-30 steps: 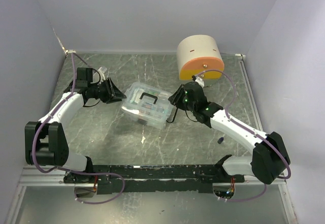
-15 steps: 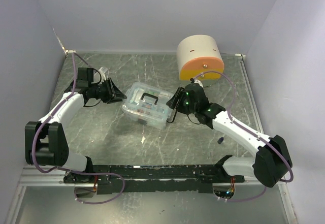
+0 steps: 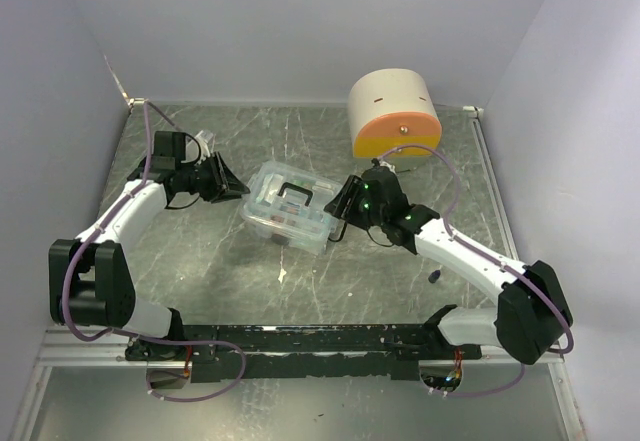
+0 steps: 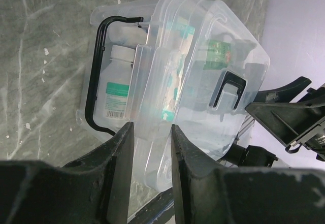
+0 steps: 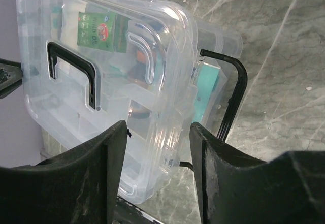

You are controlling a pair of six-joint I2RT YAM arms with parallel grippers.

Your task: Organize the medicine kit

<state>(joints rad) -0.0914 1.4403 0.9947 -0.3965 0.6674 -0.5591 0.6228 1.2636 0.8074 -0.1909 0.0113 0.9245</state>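
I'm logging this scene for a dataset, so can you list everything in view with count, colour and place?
kit: 1, clear, mid-table, lid on
handle: 1, black, on the kit's lid
wire clips: 2, black, one at each end of the kit
bottle: 1, white with a teal label, inside the kit
carton: 1, green, inside the kit under the lid
cabinet: 1, beige with an orange front, back of the table, right of centre
small thing: 1, dark, on the table beside the right arm, too small to identify
table: 1, grey-green marble
left gripper: 1, black, at the kit's left end
right gripper: 1, black, jaws apart at the kit's right end
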